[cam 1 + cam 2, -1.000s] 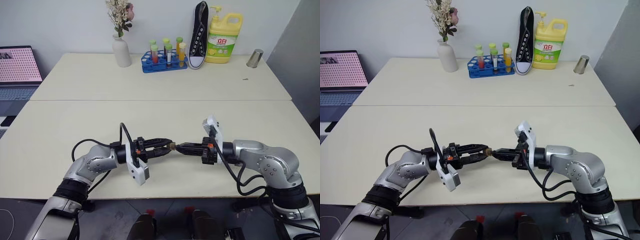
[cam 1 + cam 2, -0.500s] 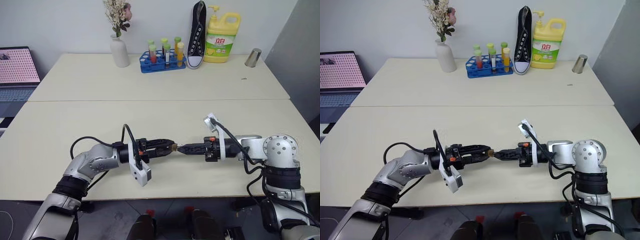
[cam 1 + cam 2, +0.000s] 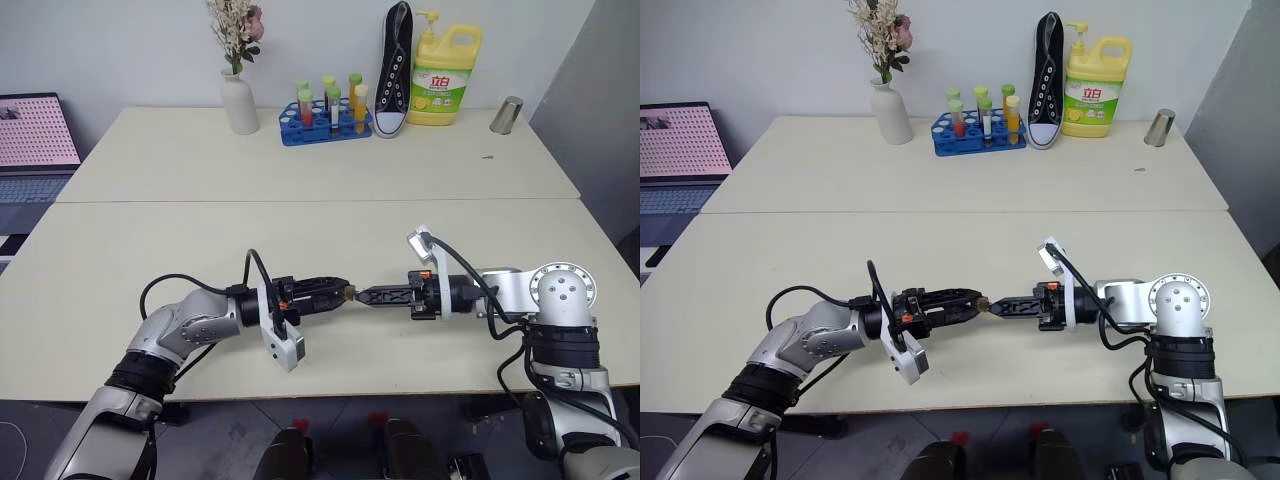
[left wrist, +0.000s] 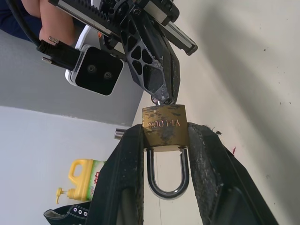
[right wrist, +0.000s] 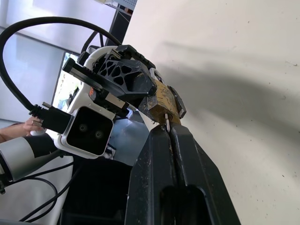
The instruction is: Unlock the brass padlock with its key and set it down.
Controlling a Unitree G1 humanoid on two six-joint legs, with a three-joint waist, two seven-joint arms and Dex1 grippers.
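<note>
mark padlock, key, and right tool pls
brass padlock (image 4: 164, 127): left wrist view, on the brass body.
key (image 5: 167, 119): right wrist view, on the silvery blade.
right tool (image 4: 165, 95): left wrist view, at its fingertips.

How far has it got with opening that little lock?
Done: the left gripper has the brass padlock clamped by its body, above the table, and the right gripper is shut on the key, which is seated in the lock's base. In hand: working the key in the lock. Left: the silver shackle looks seated in the body, so it must be released and the padlock set down.
</note>
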